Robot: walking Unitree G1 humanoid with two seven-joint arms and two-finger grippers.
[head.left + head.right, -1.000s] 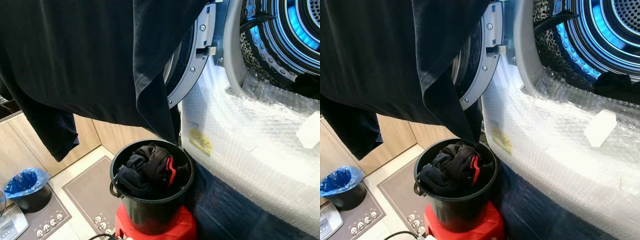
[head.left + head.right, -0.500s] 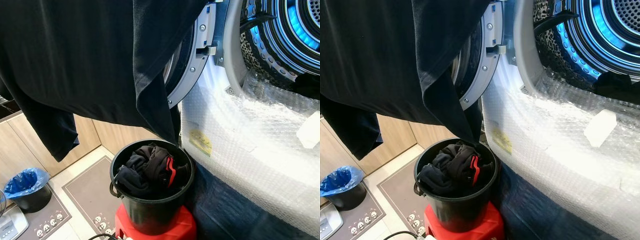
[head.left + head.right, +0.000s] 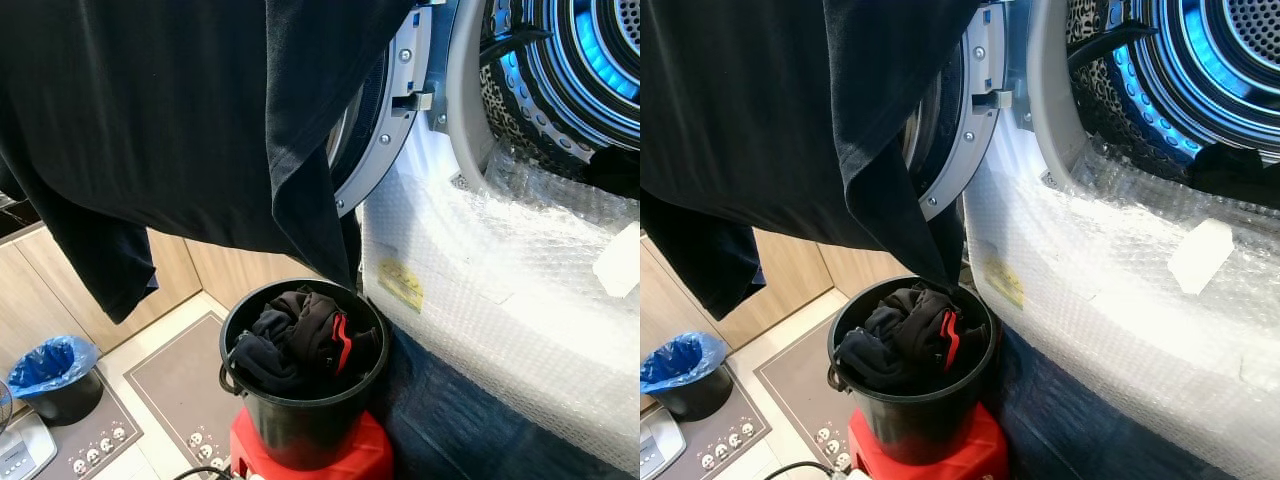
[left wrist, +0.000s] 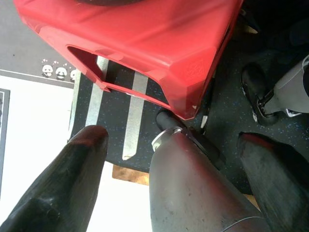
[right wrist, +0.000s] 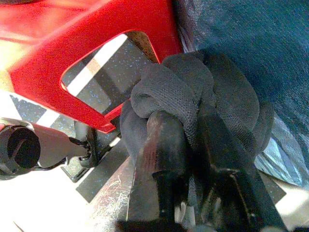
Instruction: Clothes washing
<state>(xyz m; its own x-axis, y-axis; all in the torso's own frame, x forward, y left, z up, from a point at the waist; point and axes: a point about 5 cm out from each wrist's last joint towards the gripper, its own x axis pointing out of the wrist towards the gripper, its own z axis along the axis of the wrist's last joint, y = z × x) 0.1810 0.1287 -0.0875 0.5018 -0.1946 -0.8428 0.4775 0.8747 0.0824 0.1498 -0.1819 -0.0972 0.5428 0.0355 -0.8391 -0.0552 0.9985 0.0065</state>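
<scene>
Right wrist view has the right gripper point(image 5: 193, 159) clamped on a bunched black knit garment point(image 5: 193, 92), which wraps over both black fingers; it's low down, right next to the red stool point(image 5: 87, 43); dark blue cloth point(image 5: 241, 29) sits just beyond it. Left gripper point(image 4: 169, 169) hangs beside the same red stool with its fingers spread wide, nothing between them. Up on the red stool stands the black bucket point(image 3: 300, 420), stuffed with dark laundry point(image 3: 295, 335) with a bit of red showing; a big black shirt point(image 3: 170, 120) hangs above the stool, its tip reaching the bucket rim. Beside the stool is the bubble-wrapped washing machine point(image 3: 500, 290), door point(image 3: 385, 120) open, drum point(image 3: 1200, 60) glowing blue. Further from the stool, a small bin with a blue bag point(image 3: 50, 370) sits on the floor by the mat point(image 3: 180, 385).
</scene>
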